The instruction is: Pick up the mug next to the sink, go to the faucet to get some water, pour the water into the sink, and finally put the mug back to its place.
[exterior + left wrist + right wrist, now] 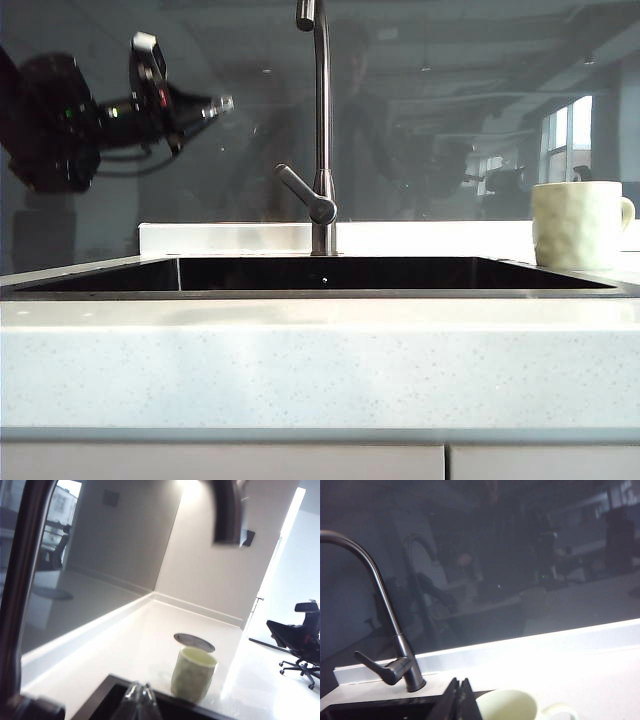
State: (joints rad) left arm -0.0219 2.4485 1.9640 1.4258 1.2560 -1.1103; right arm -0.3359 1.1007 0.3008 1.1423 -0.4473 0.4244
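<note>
The faucet [322, 130] stands upright at the middle back of the sink [320, 290], with its lever [300, 190] sticking out to the left. The mug [578, 225] blocks the bench [320, 370] at right. Above the basin the space is free.

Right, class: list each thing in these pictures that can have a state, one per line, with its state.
mug: upright on the countertop right of the sink, not held
faucet: no water running
sink: nothing seen inside
left gripper: shut, holding nothing
right gripper: shut, in the air, holding nothing
</note>
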